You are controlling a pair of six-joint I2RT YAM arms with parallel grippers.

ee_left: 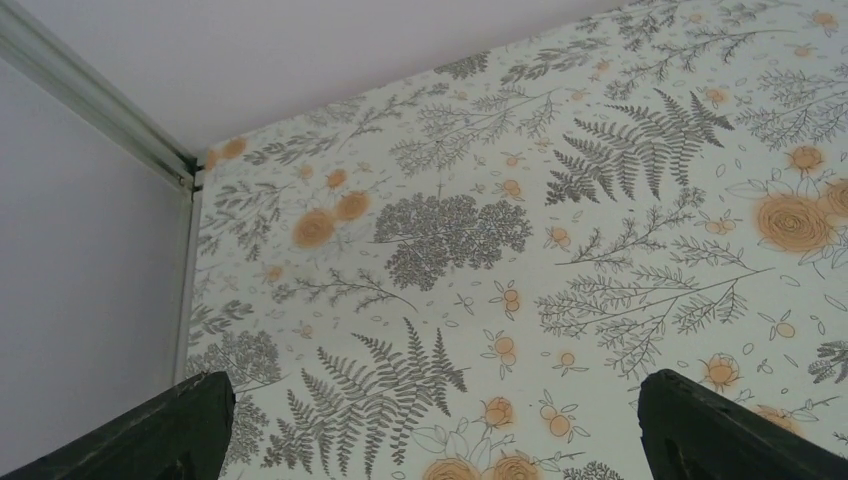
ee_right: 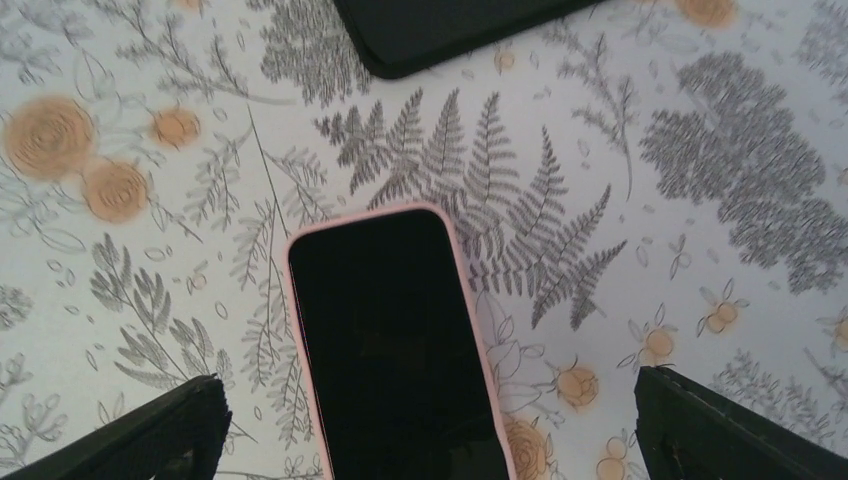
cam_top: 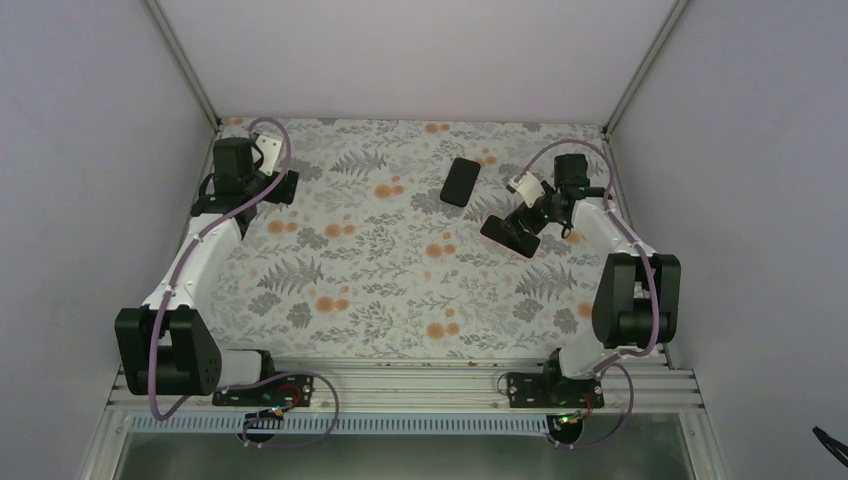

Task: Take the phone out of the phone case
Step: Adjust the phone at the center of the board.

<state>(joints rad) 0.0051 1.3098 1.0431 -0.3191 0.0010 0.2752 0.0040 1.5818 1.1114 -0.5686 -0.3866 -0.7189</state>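
The right fingers (ee_right: 165,430) are spread wide and released, nothing being gripped; between them, low in the right wrist view, the phone (ee_right: 395,350) is seen lying flat on the bench (ee_right: 700,250), dark screen upward, and is touched by neither finger; it is framed along its visible edge by the pink phone case (ee_right: 478,340), in which it is seated; its near end is cut off by the lower edge of that view. Beyond the phone's far end, and apart from it, a second flat black object (ee_right: 450,30) with rounded corners is laid on the bench; whether it is a phone or a case cannot be told. In the top view the cased phone is found on the right half of the bench under the right wrist, with the black object further back and nearer the middle. The left fingers (ee_left: 170,425) are likewise held wide apart and empty; only the bench covering of ferns and orange flowers is seen between them; they are pointed at the far left corner, where the bench is met by the pale wall (ee_left: 80,300) and a metal frame post (ee_left: 90,105), well apart from the phone.
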